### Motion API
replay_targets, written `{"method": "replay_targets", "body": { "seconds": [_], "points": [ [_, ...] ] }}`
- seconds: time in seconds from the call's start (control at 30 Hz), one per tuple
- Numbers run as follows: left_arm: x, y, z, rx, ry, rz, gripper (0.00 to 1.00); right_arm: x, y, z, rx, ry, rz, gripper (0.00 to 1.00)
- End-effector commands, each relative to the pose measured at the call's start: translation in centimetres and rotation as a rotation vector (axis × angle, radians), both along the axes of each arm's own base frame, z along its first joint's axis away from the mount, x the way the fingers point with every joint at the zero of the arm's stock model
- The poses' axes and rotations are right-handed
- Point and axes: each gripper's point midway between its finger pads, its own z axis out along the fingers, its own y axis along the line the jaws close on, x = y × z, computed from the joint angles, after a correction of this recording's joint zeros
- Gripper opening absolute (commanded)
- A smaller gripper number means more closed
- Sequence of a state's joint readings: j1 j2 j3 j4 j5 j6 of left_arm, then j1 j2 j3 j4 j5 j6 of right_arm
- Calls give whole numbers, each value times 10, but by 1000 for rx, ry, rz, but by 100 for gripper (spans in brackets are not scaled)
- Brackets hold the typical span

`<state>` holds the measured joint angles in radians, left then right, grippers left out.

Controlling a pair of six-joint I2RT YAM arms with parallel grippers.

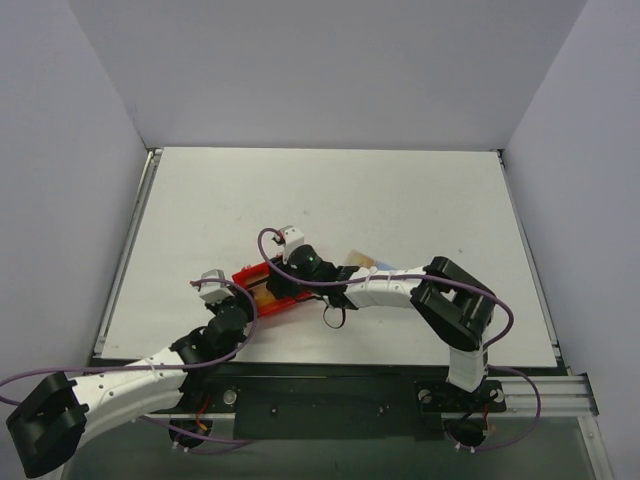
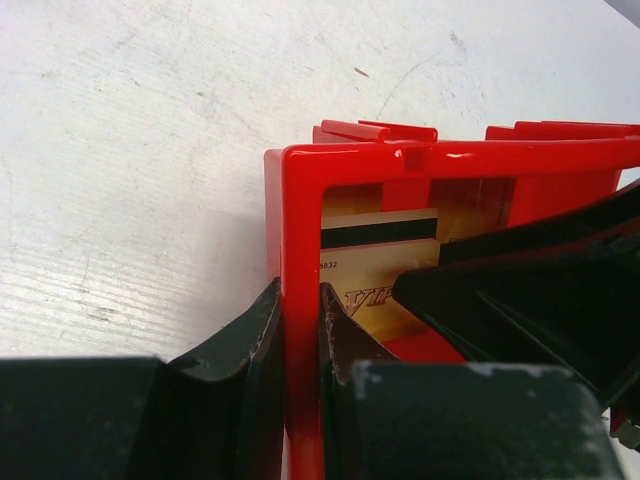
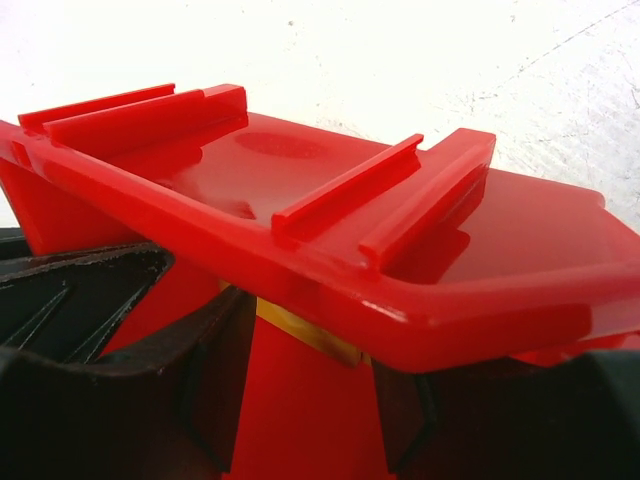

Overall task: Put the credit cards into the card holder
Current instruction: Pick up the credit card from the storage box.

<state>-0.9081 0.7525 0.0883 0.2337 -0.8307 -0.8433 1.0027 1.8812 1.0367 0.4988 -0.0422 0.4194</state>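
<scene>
The orange-yellow credit cards (image 2: 385,262) lie inside a red plastic bin (image 1: 262,287). My left gripper (image 2: 300,335) is shut on the bin's near wall (image 2: 298,230), one finger on each side of it. My right gripper (image 3: 305,400) reaches into the bin from the right with its fingers (image 3: 205,365) apart. A yellow card edge (image 3: 305,330) shows just beyond them, under the bin's rim (image 3: 330,280). The right fingers also show as black shapes over the cards in the left wrist view (image 2: 520,290). A beige card lies on the table behind the right arm, partly hidden.
The white table (image 1: 330,190) is walled at the back and both sides. The two arms meet at the bin near the table's front middle. A purple cable (image 1: 268,240) loops above the right wrist.
</scene>
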Motion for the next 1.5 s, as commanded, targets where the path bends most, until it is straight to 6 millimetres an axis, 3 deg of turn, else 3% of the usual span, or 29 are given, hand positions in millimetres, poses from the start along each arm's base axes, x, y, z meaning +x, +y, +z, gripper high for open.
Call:
{"method": "replay_targets", "body": {
  "seconds": [0.0, 0.67, 1.47],
  "points": [
    [4, -50, 58, -301, -115, -131, 0, -15, -16, -23, -47, 69, 30, 44],
    [1, -48, 54, -310, -101, -131, 0, -28, -11, 3, 99, 86, 108, 43],
    [-1, -46, 51, -318, -95, -128, 0, -44, -6, 6, 217, 158, 217, 33]
  ]
}}
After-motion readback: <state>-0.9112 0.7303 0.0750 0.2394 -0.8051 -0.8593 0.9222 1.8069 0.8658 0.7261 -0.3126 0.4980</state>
